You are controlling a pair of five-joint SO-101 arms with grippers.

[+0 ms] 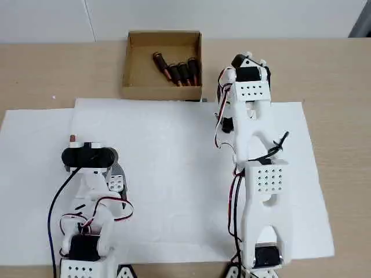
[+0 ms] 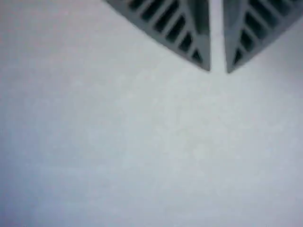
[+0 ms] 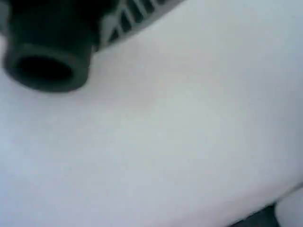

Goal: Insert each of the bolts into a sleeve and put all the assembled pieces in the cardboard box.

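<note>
In the right wrist view a black sleeve [image 3: 47,59] shows its hollow end, with my right gripper [image 3: 94,33] shut on it just above the white paper. From above, that gripper [image 1: 227,123] hangs to the right of the cardboard box [image 1: 132,63], which holds several assembled dark pieces [image 1: 177,69]. A small bolt with a reddish tip [image 1: 72,138] lies on the paper beside the left arm's black motor. My left gripper [image 2: 218,68] hovers over bare paper, its grey fingers [image 2: 189,33] together with only a thin slit and nothing between them.
A large white paper sheet [image 1: 168,174] covers the wooden table [image 1: 46,69]. The box stands at the sheet's far edge. The right arm [image 1: 264,179] stretches along the right side, and the left arm [image 1: 87,231] is folded at the near left.
</note>
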